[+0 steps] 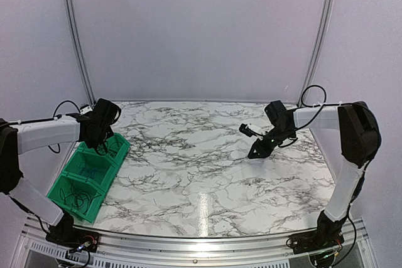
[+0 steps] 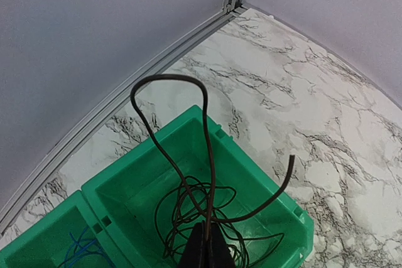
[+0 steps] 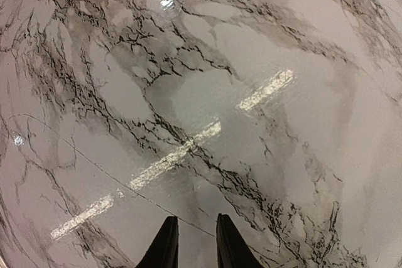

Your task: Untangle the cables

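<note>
**Top view.** The green bin [image 1: 63, 185], three compartments in a row, sits at the left edge of the bench [image 1: 207, 155]. Thin dark cables [image 1: 79, 200] lie in loose loops in its nearest compartment. The left arm reaches out with its forearm roughly level. The left end effector [image 1: 100, 135] points down over the far compartment. The right arm stands tall and folds inward. The right end effector [image 1: 256, 150] tilts down close over bare bench on the right, well apart from the bin.

**Left wrist view.** The left end effector [image 2: 205, 250] is closed on a black cable [image 2: 210, 155]. The cable rises from the fingers, arches over and drops back into a loose coil in the far compartment. One free end sticks out to the right. Blue cables [image 2: 78, 249] lie in the adjoining compartment.

Assessment: the cable is light, thin and springy, and it holds its curve. It is likely to slip from a weak pinch and to drag neighbouring loops along. It is best taken on a single strand clear of the coil, or near a free end.

**Right wrist view.** The right end effector [image 3: 193, 243] has its fingers slightly apart with nothing between them. A hairline dark streak crosses the bench below it. Whether this is a cable or marble veining cannot be told.
</note>
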Tool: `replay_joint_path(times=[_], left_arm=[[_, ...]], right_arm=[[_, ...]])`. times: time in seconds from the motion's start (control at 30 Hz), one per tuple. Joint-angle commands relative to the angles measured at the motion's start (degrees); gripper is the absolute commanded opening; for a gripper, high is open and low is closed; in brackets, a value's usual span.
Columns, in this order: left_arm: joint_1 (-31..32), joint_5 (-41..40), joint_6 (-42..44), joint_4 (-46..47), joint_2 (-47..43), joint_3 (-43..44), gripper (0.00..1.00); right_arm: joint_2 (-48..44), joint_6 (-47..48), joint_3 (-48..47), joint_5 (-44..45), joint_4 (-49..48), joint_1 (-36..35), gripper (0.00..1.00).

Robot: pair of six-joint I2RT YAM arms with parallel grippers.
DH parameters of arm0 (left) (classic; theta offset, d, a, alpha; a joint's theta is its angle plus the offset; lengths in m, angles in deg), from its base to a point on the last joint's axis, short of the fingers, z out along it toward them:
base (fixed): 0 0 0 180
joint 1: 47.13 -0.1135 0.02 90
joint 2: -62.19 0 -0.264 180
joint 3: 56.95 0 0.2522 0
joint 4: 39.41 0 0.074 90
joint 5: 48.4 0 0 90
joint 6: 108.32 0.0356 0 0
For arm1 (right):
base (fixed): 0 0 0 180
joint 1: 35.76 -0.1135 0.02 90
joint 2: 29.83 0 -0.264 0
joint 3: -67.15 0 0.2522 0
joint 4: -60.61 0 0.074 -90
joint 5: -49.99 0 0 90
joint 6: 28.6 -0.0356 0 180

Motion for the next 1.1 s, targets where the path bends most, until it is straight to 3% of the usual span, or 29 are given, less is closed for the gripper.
replay_joint_path(times=[0.0,0.17,0.27,0.33,0.63,0.9,1.07], left_arm=[[-0.5,-1.4,-7.9,0.4,2.2,1.8,0.0],[-0.9,-1.6,-10.9,0.6,1.9,0.7,0.02],[-1.2,0.1,-10.5,0.5,1.6,0.6,0.19],[-1.2,0.9,-10.4,0.6,0.9,0.6,0.23],[-1.2,3.2,-7.8,0.6,-2.0,0.4,0.31],[-0.9,13.5,5.2,0.9,-5.4,4.0,0.36],[-0.9,28.8,16.6,2.0,-5.8,8.5,0.45]], right_arm=[[-0.1,0.8,-1.9,0.4,0.7,0.1,0.23],[0.5,0.9,-2.1,0.3,0.9,0.1,0.23],[0.9,1.0,-2.2,0.3,1.1,0.0,0.23],[1.1,1.0,-2.3,0.4,1.1,0.0,0.23],[1.3,1.0,-2.3,0.5,1.2,0.0,0.23],[0.1,0.9,-2.1,0.6,0.8,0.0,0.23],[-4.0,0.9,-1.5,2.1,-1.0,0.0,0.23]])
